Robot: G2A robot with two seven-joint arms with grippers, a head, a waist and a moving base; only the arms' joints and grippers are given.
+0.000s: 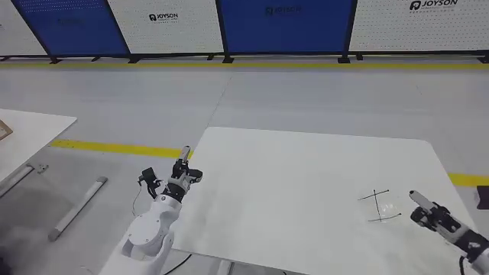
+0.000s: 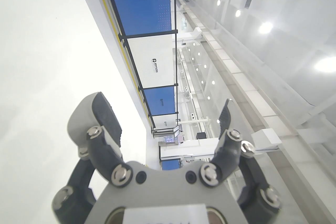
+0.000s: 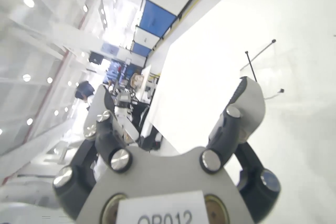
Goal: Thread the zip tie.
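Black-tipped ties [image 3: 251, 66] loose just beyond right gripper [image 3: 173, 84], jaws parted seemingly for pickup; left gripper [image 2: 165, 101] also parted, far off.

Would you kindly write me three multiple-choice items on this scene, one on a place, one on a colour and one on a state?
1. Where on the table do the zip ties lie?
A) at its left edge
B) near the right gripper
C) at its far edge

2. What colour is the table?
A) blue
B) yellow
C) white

3. How is the left gripper?
A) open and empty
B) shut on a zip tie
C) shut and empty

Answers:
1 B: they lie just ahead of that gripper.
2 C: its top is plain white.
3 A: its fingers stand apart with nothing between them.
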